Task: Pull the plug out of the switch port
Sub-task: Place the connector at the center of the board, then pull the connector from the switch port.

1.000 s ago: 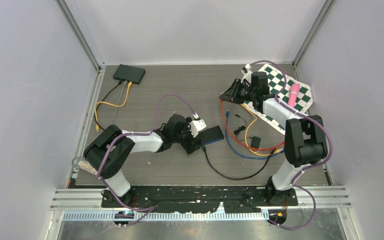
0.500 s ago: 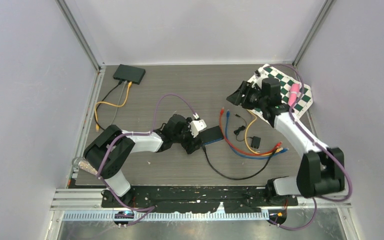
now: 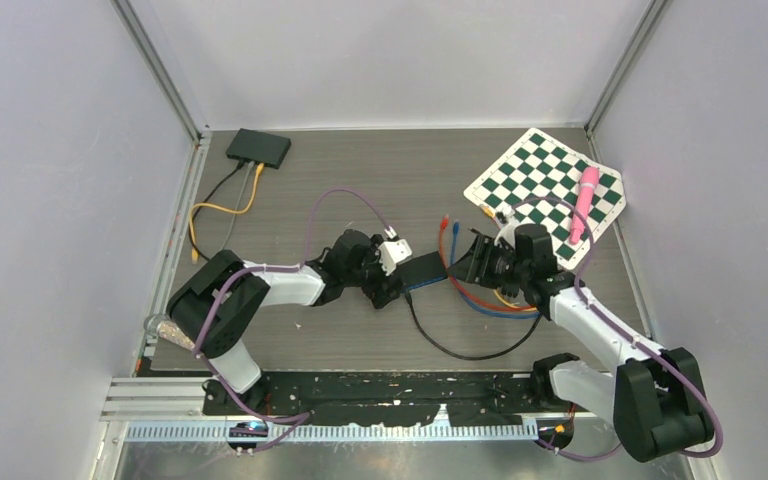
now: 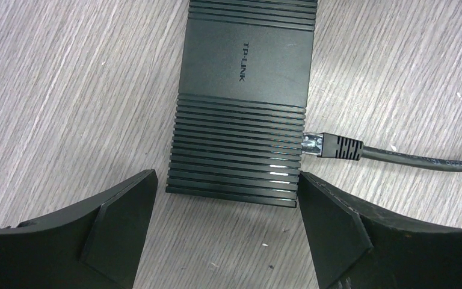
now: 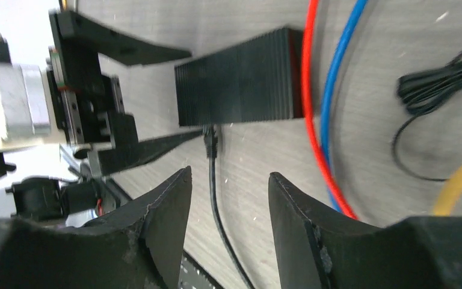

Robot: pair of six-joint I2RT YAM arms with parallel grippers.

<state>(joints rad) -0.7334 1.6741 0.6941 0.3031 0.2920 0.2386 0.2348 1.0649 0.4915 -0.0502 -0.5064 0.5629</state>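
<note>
Approach step. My left gripper, spread, straddles the left end of the switch at mid-table. The plug sits in its near side. My right gripper, spread and empty, hovers just right of the switch. Next I must reach in, pinch the plug and pull it straight out.

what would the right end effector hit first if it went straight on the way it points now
The right end effector would likely meet the plug of the black cable first, seated in the switch; depth is unclear.

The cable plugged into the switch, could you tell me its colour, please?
Black cable; left wrist view shows it best.
</note>
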